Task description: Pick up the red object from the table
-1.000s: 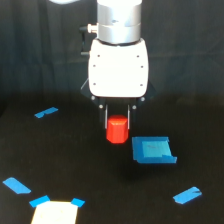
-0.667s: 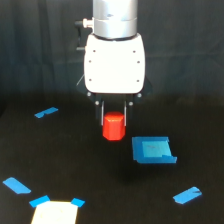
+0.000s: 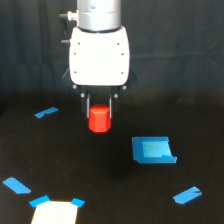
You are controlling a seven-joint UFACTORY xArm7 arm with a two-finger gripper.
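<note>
The red object (image 3: 99, 119) is a short red-orange cylinder held between the fingers of my gripper (image 3: 99, 113) in the exterior view. The gripper is shut on it and hangs under the white arm head (image 3: 99, 54). The cylinder is lifted clear above the dark table (image 3: 100, 170); a faint shadow lies on the surface below it. The upper part of the cylinder is partly hidden between the fingers.
A flat blue square patch (image 3: 153, 150) lies on the table to the exterior view's right of the cylinder. Blue tape pieces lie at the left (image 3: 46, 112), lower left (image 3: 16, 185) and lower right (image 3: 187, 195). A pale rectangular patch (image 3: 55, 212) sits at the bottom edge.
The gripper has risen with the red object in it and shifted slightly to the exterior view's left. The objects on the table have not moved.
</note>
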